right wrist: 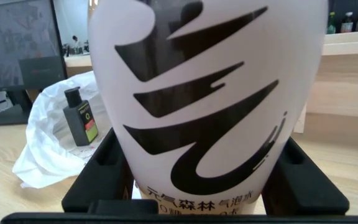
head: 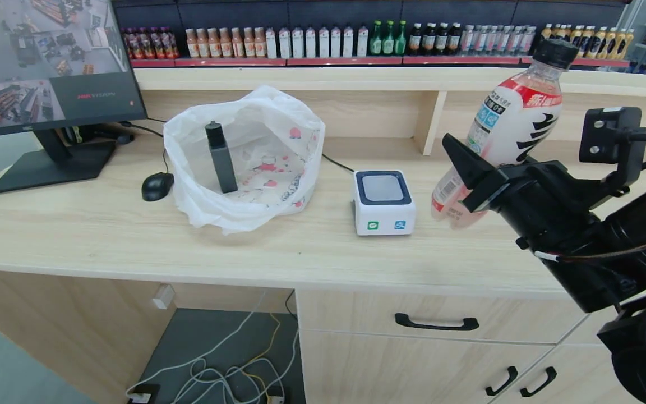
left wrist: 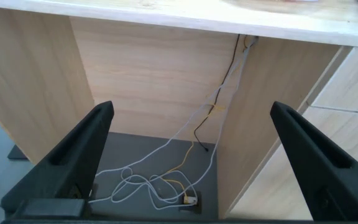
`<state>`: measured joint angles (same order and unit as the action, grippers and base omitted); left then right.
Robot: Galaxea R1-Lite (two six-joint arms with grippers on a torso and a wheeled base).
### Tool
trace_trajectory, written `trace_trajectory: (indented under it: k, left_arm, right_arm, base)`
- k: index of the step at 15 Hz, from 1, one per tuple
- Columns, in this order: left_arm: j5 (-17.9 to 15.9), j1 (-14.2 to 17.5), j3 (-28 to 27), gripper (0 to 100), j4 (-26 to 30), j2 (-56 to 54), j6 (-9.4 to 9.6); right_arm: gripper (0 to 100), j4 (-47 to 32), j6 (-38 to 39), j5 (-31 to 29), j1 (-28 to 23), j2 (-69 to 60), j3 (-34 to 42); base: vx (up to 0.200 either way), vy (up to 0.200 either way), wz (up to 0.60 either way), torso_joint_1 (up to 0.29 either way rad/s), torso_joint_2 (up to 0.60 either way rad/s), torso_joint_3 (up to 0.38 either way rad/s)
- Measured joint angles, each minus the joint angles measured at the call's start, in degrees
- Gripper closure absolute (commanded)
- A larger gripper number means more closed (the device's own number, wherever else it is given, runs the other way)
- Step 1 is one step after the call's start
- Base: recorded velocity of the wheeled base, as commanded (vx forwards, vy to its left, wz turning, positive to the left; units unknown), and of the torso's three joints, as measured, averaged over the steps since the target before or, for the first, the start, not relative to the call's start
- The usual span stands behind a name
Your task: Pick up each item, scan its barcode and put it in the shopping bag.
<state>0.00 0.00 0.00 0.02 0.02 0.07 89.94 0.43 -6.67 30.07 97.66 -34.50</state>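
Scanning looks like the step in hand. Over the pale wooden counter (head: 104,235), well right of the crumpled white plastic shopping bag with red prints (head: 295,185), the right gripper (head: 471,185) is clamped on the lower body of a tilted clear plastic drink bottle with a black cap (head: 502,129). I judge the bottle should swing left and turn until the barcode (head: 447,191) near its base faces the dark-rimmed glass of the white square scanner (head: 383,202), then be held steady. The left gripper (left wrist: 191,112) is in front of the counter, at about the height of its top, spread wide and empty. The bottle's label carries bold black brush characters and small print. The scanner's front has 2 icons, green and blue.
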Motion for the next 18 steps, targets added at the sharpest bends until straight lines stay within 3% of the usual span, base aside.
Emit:
trace_trajectory:
  k: [7, 10, 16, 18]
  left_arm:
    - [0.0, 0.0, 0.0, 0, 0.0, 0.0, 0.13]
    - [0.0, 0.0, 0.0, 0, 0.0, 0.0, 0.15]
    - [0.0, 0.0, 0.0, 0, 0.0, 0.0, 0.11]
    - [0.0, 0.0, 0.0, 0, 0.0, 0.0, 0.11]
  right_arm:
    - [100, 0.0, -1.2, 0.4, 0.1, -0.9, 1.2]
    - [100, 0.0, -5.1, 2.7, 0.2, -1.2, 2.3]
    - [100, -0.1, -18.3, 5.1, 0.0, 3.3, -8.4]
    - [100, -3.8, -21.4, 5.0, -0.6, 4.5, -12.7]
  base:
    - [0.0, 0.0, 0.0, 0.0, 0.0, 0.0]
    - [0.0, 0.0, 0.0, 0.0, 0.0, 0.0]
    - [0.0, 0.0, 0.0, 0.0, 0.0, 0.0]
    - [0.0, 0.0, 0.0, 0.0, 0.0, 0.0]
